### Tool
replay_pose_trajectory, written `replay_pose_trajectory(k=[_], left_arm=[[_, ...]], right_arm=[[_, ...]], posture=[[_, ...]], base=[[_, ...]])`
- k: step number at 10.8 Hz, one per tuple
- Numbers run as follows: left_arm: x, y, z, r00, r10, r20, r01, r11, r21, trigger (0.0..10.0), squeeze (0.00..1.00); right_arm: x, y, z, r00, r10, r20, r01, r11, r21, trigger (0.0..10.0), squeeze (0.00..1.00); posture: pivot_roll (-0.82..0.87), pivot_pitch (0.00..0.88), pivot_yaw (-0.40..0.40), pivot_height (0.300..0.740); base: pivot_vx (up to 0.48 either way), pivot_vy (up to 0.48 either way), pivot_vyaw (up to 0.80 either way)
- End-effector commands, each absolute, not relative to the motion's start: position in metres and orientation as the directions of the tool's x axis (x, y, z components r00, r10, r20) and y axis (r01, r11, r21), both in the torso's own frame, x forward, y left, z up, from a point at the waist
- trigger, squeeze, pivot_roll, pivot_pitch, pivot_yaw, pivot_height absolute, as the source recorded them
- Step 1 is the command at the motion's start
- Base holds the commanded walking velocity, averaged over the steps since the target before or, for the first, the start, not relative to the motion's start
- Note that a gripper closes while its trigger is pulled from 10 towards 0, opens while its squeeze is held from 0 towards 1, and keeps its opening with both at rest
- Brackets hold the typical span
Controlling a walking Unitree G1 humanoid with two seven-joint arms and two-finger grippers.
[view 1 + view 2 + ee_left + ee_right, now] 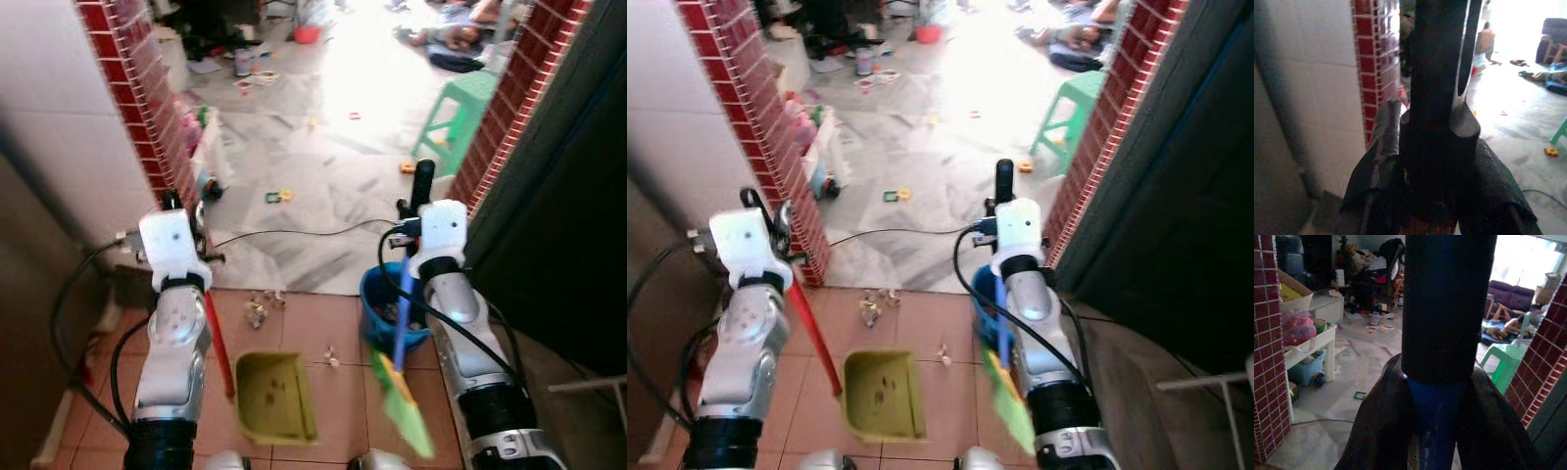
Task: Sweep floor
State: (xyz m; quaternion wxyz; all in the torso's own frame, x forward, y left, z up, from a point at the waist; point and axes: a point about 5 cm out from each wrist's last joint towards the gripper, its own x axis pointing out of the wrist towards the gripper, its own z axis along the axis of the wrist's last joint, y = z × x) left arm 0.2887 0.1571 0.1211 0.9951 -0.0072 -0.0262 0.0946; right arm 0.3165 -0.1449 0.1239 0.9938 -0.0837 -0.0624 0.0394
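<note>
My left gripper (pixel 192 217) is shut on the black grip of a red-handled dustpan. The red handle (pixel 219 343) slopes down to the yellow-green pan (pixel 275 396), which rests on the terracotta tiles between my arms. In the left wrist view the fingers (pixel 1383 147) clamp the black grip (pixel 1437 98). My right gripper (pixel 415 217) is shut on a broom. Its blue shaft (pixel 402 304) runs down to green bristles (pixel 407 409) above the tiles, blurred. The right wrist view shows the black handle top (pixel 1447 303) between the fingers. Small scraps of debris (pixel 260 309) lie ahead of the pan.
A blue bucket (pixel 375 302) stands by my right arm. Red brick pillars (pixel 147 117) (pixel 505 117) frame a doorway to a littered grey floor. A black cable (pixel 294 233) crosses the threshold. Beyond are a green stool (pixel 460 106), toys and a person lying down (pixel 456 34). A dark door (pixel 568 196) is on the right.
</note>
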Motion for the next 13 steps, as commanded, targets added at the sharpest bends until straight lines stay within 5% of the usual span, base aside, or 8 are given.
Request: replay_pose_trajectory(k=[1, 5, 13], left_arm=[[0.292, 0.158, 0.133, 0.975, 0.191, 0.112, -0.187, 0.981, -0.041, 10.0, 0.00], [0.294, 0.154, 0.136, 0.974, 0.178, 0.137, -0.174, 0.984, -0.038, 10.0, 0.00], [0.295, 0.145, 0.137, 0.980, 0.133, 0.150, -0.129, 0.991, -0.034, 10.0, 0.00]], right_arm=[[0.319, -0.143, 0.136, 0.980, 0.097, 0.174, -0.066, 0.981, -0.180, 10.0, 0.00], [0.321, -0.142, 0.138, 0.977, 0.113, 0.181, -0.079, 0.980, -0.182, 10.0, 0.00], [0.321, -0.140, 0.140, 0.972, 0.127, 0.199, -0.086, 0.976, -0.201, 10.0, 0.00]], posture=[[-0.01, 0.000, -0.012, 0.740], [-0.02, 0.000, -0.019, 0.740], [-0.02, 0.000, -0.014, 0.740]], base=[[0.000, 0.431, 0.00], [0.142, 0.405, 0.00], [0.476, 0.000, 0.00]])
